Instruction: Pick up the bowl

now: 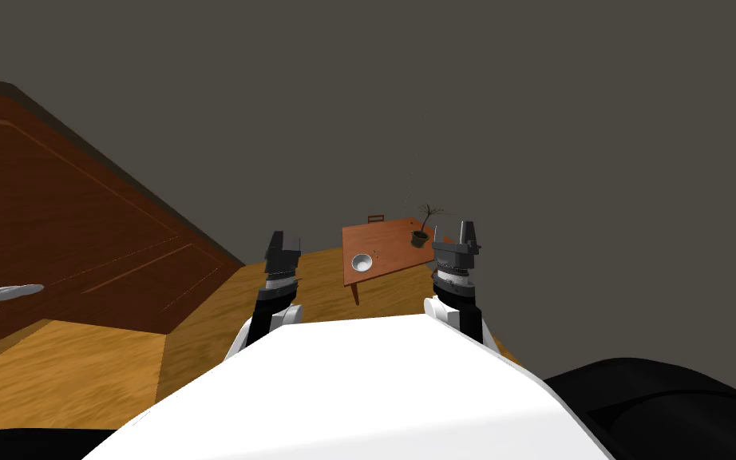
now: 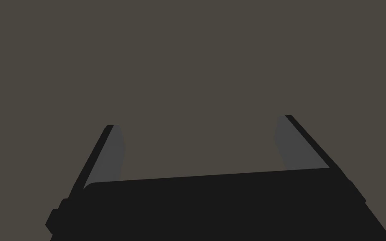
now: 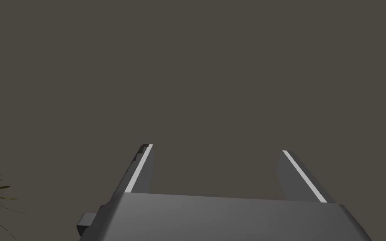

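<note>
A small white bowl (image 1: 362, 262) sits near the front left corner of a brown wooden table (image 1: 390, 255) some way ahead of me. My left gripper (image 1: 284, 240) is raised in front of my chest, left of the table, with its fingers (image 2: 112, 150) standing wide apart and nothing between them. My right gripper (image 1: 455, 230) is held up at the table's right side, also open and empty, as its fingers (image 3: 144, 169) show in the right wrist view. Both grippers are well short of the bowl.
A dark potted plant (image 1: 422, 228) stands at the table's far right, and a chair back (image 1: 375, 217) shows behind the table. A large dark brown door (image 1: 71, 231) with a silver handle (image 1: 9, 292) runs along the left. The floor (image 1: 103, 367) is light wood.
</note>
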`<state>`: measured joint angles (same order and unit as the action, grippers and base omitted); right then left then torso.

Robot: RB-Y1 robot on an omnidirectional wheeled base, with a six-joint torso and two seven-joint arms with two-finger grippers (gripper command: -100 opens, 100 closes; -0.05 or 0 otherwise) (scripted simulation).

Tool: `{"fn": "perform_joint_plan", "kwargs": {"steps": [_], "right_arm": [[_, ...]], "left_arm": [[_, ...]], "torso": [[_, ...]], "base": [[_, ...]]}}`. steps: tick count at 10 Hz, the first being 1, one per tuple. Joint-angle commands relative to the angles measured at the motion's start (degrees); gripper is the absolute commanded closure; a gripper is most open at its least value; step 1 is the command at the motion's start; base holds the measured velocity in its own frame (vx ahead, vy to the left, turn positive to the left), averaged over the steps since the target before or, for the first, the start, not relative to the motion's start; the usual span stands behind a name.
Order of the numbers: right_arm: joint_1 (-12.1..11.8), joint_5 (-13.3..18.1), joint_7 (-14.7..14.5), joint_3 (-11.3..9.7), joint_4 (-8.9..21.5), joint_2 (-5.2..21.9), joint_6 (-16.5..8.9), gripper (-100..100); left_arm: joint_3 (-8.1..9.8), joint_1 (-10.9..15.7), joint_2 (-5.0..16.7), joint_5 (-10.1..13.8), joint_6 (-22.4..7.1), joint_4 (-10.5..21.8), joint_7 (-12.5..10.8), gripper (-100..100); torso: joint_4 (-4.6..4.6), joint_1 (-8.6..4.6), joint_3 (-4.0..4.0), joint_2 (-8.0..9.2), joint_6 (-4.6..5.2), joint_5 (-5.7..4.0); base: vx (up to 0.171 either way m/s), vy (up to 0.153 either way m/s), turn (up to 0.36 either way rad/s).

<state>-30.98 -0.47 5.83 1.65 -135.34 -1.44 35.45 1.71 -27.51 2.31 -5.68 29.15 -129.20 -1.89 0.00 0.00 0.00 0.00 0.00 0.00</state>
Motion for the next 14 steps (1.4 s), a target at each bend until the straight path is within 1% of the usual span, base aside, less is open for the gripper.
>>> {"fn": "perform_joint_plan", "kwargs": {"steps": [1,3,6,7,9,10,11,12,13,14], "right_arm": [[0.00,0.00,0.00,0.00,0.00,0.00,0.00,0],[0.00,0.00,0.00,0.00,0.00,0.00,0.00,0],[0.01,0.00,0.00,-0.01,0.00,-0.01,0.00,0],[0.00,0.00,0.00,-0.01,0.00,-0.01,0.00,0],[0.00,0.00,0.00,0.00,0.00,0.00,0.00,0],[0.00,0.00,0.00,-0.01,0.00,0.00,0.00,0],[0.00,0.00,0.00,0.00,0.00,0.00,0.00,0],[0.00,0.00,0.00,0.00,0.00,0.00,0.00,0],[0.00,0.00,0.00,0.00,0.00,0.00,0.00,0],[0.00,0.00,0.00,-0.01,0.00,0.00,0.00,0]], "left_arm": [[-0.18,0.78,1.21,-0.02,-1.62,0.84,0.71,-100],[-0.45,1.93,2.33,-0.05,-4.00,2.05,1.74,-100],[-1.03,4.41,3.76,-0.11,-8.68,4.67,3.94,-100],[-1.03,4.41,3.76,-0.11,-9.21,4.67,3.94,-100],[-1.49,6.47,4.49,-0.13,-13.01,6.92,5.72,-100],[-1.49,6.47,4.49,-0.13,-13.65,6.92,5.72,-100],[-1.74,7.60,4.80,-0.13,-15.87,8.19,6.67,-100],[-1.74,7.60,4.80,-0.13,-16.11,8.19,6.67,-100],[-1.99,8.79,5.08,-0.11,-18.38,9.54,7.65,-100],[-1.99,8.79,5.08,-0.11,-18.72,9.54,7.65,-100]], "torso": [[0.00,0.00,0.00,0.00,0.00,0.00],[0.01,-0.11,0.04,0.06,0.00,-0.02],[0.02,-0.20,0.06,0.10,0.01,-0.04],[0.02,-0.23,0.05,0.09,0.01,-0.05],[0.01,-0.16,0.02,0.04,0.01,-0.03],[0.01,-0.19,0.03,0.05,0.01,-0.04],[0.02,-0.16,0.04,0.07,-0.01,-0.04],[0.01,-0.16,0.04,0.07,0.01,-0.04],[0.02,-0.14,0.04,0.07,-0.01,-0.04],[0.02,-0.18,0.05,0.09,0.01,-0.04]], "base": [[-0.012,-0.017,-0.047],[-0.024,-0.038,-0.046],[-0.028,-0.054,-0.061],[-0.012,-0.041,-0.021],[-0.016,-0.045,-0.062],[-0.020,-0.041,-0.030],[-0.020,-0.041,-0.049],[-0.018,-0.037,-0.026],[-0.027,-0.051,-0.058],[-0.020,-0.038,-0.023]]}}
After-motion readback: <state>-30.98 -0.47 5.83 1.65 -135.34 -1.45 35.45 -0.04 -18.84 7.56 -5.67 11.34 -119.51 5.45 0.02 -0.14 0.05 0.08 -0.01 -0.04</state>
